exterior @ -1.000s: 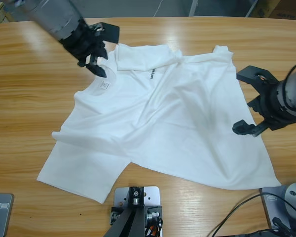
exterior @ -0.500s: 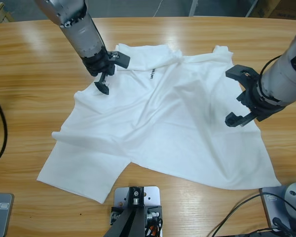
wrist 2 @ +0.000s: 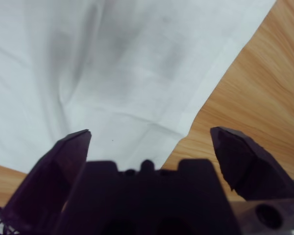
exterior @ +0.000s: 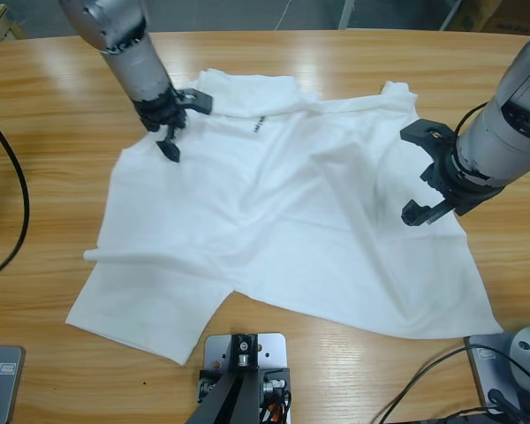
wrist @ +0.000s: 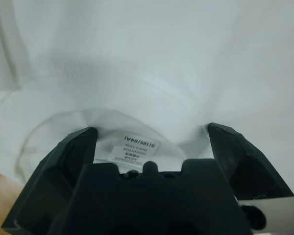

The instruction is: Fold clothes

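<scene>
1. White T-shirt (exterior: 283, 221) lies spread and wrinkled across the middle of the wooden table (exterior: 44, 177), neck toward 11 o'clock, hem toward 3 o'clock.
2. Left gripper (exterior: 178, 124) enters from 11 o'clock and sits over the collar; jaws wide apart, holding nothing. In its wrist view the neck label (wrist: 134, 147) shows between the jaws, just off the gripper body.
3. Right gripper (exterior: 420, 172) comes in from 3 o'clock over the shirt's hem; jaws spread wide, nothing between them. Its wrist view shows the shirt edge crossing onto bare wood.
4. Small dark print (exterior: 258, 126) sits on the fabric at 12 o'clock, near the folded upper part.
</scene>
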Controlling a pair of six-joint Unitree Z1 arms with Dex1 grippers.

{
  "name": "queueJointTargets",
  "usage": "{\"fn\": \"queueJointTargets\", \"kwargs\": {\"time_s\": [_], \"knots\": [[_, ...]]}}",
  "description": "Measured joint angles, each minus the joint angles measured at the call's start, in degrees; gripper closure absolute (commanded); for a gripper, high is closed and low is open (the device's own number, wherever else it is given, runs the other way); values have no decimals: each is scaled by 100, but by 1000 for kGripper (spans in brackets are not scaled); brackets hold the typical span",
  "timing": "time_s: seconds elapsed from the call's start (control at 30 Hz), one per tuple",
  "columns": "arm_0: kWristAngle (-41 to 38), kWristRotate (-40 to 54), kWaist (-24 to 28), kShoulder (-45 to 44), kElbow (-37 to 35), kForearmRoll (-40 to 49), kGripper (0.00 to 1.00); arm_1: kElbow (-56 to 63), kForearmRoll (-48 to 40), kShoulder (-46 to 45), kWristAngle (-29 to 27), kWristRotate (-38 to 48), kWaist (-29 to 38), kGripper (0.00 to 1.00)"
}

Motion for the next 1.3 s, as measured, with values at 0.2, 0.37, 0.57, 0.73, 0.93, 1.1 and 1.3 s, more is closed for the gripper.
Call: {"fn": "queueJointTargets", "kwargs": {"time_s": [0.2, 0.37, 0.57, 0.73, 0.93, 1.1, 1.3], "knots": [[133, -278, 420, 0, 2, 6, 124, 1, 0, 40, 0, 0, -27, 0], [149, -610, 752, 0, 2, 6, 123, 16, 0, 88, 0, 0, -37, 0], [150, -937, 1147, -7, 1, 22, 119, 66, -1, 87, 0, -4, -45, 0], [123, -1101, 1086, -110, 134, 201, 119, -172, -267, 95, 67, -485, -436, 23], [76, -1122, 860, -211, 355, 223, 119, -1353, -457, 759, 897, -2029, -1155, 42], [69, -1130, 837, -210, 355, 223, 119, -1847, -489, 1629, 1310, -2290, -1493, 34], [40, -1138, 837, -210, 355, 223, 119, -1931, -693, 2247, 1495, -2702, -1663, 0]]}}
